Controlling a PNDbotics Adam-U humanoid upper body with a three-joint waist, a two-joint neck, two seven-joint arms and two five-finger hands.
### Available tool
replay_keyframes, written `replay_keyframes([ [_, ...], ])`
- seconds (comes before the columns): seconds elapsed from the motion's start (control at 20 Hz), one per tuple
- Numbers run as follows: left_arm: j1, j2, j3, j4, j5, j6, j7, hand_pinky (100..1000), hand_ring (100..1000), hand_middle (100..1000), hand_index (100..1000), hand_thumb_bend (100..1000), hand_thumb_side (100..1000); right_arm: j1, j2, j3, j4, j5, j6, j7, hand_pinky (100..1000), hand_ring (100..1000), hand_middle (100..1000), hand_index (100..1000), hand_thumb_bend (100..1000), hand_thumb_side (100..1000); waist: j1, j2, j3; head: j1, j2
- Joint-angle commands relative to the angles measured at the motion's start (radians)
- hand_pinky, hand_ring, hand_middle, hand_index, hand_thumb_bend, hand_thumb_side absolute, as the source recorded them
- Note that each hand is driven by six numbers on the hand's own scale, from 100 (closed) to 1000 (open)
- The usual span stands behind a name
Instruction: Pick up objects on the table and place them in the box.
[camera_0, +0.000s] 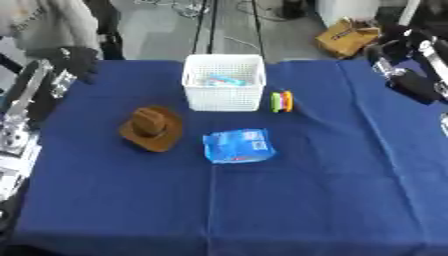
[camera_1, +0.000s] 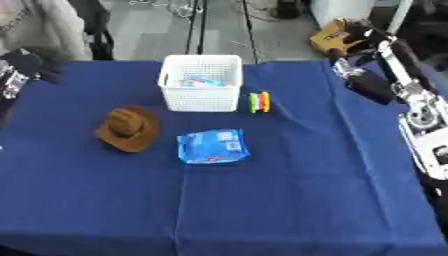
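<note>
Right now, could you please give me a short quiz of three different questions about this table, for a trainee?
1. True or false: the white basket already holds something.
2. Which thing lies nearest the basket? A) brown hat B) blue packet C) small coloured thing
3. Fill in: the tablecloth is ____.

Key:
1. True; a light blue item lies inside.
2. C; it lies just right of the basket.
3. Blue.
</note>
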Motion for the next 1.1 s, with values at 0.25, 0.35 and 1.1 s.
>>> replay_keyframes([
  [0.25, -0.012, 0.026, 0.009, -0.012, 0.0, 0.001, 0.0, 620, 659, 639, 760, 804, 893, -0.017, -0.027, -0.011, -0.006, -0.004, -0.002, -0.001, 638, 755, 759, 921, 335, 673, 0.001, -0.013, -0.002, 0.001, -0.007],
  [0.35, -0.011, 0.027, 0.009, -0.012, -0.002, 0.001, 0.0, 620, 659, 639, 760, 798, 888, -0.017, -0.027, -0.011, -0.005, -0.004, -0.003, -0.001, 638, 755, 758, 922, 338, 672, 0.001, -0.014, -0.002, 0.001, -0.007],
  [1.1, -0.18, 0.159, -0.081, 0.21, -0.459, -0.054, -0.267, 742, 773, 739, 804, 734, 658, -0.017, -0.027, -0.004, -0.003, -0.003, -0.007, 0.011, 638, 755, 758, 922, 341, 672, 0.005, -0.018, -0.013, 0.01, 0.001],
])
